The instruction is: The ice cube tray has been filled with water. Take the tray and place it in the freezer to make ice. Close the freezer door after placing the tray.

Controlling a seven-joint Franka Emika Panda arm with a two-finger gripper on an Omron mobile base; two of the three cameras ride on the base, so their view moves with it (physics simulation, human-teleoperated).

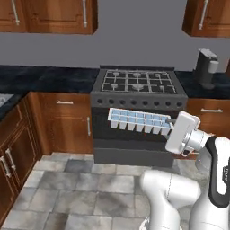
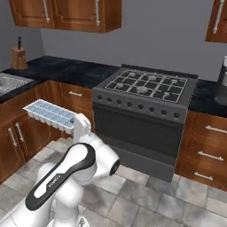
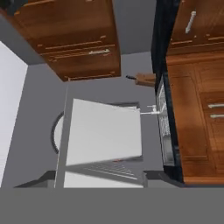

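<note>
One ice cube tray (image 1: pixel 140 121) mid-air, gripper (image 1: pixel 172 122)-clamped.

Grey wall (image 1: pixel 143 31), black stove (image 1: pixel 138 83) at centre, brown cabinets (image 1: pixel 63 123) at left, grey stone-tile floor (image 1: pixel 81 197) below.

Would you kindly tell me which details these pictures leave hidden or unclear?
- Gripper: in the left base view its fingertips are hidden behind the white hand.
- Tray's gripped end, right base view: hidden behind the white hand.
- Water in the tray's compartments: too small to tell.
- Coffee machine: cut off by the right base view's edge.
</note>
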